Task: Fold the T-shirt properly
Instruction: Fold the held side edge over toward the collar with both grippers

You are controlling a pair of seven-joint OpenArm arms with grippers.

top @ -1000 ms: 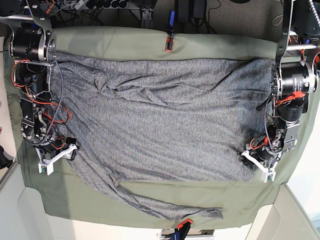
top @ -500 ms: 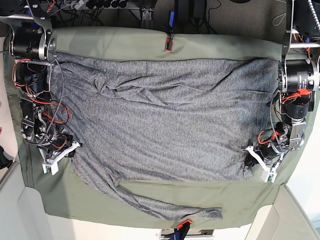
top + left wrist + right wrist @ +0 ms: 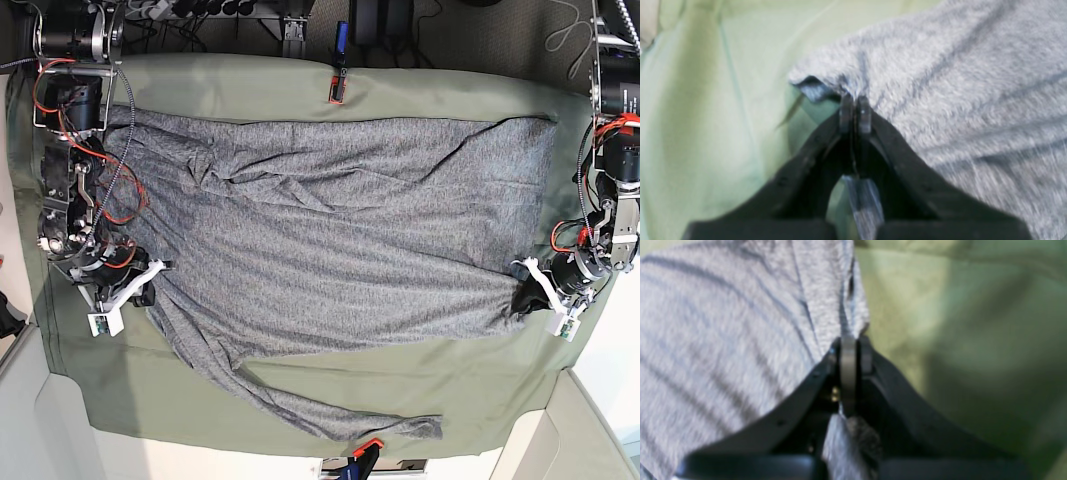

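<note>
A green cloth [image 3: 300, 88] covered the surface in front of me, filling most of the base view, with an orange-and-blue clamp [image 3: 338, 88] at its upper edge and another clamp [image 3: 366, 458] at the lower middle of the frame. The grey shirt [image 3: 330, 270] lay across the cloth, its body spread through the centre, with creases running across the upper middle of the frame. One sleeve [image 3: 310, 405] reached from the lower left down to the lower right of centre.

My left end effector [image 3: 855, 101], at the right side of the base view, was clenched on the shirt near its lower right corner. Through the left wrist view I saw the knit gathered between my fingertips, with a small flap sticking out to the upper left of them and folds fanning away to the right.

My right end effector [image 3: 855, 343], at the left of the base view, was clenched on the shirt's lower left edge. In the right wrist view a pinched ridge of fabric ran from the top of the frame down into my fingertips, the shirt on the left and green cloth on the right.
</note>
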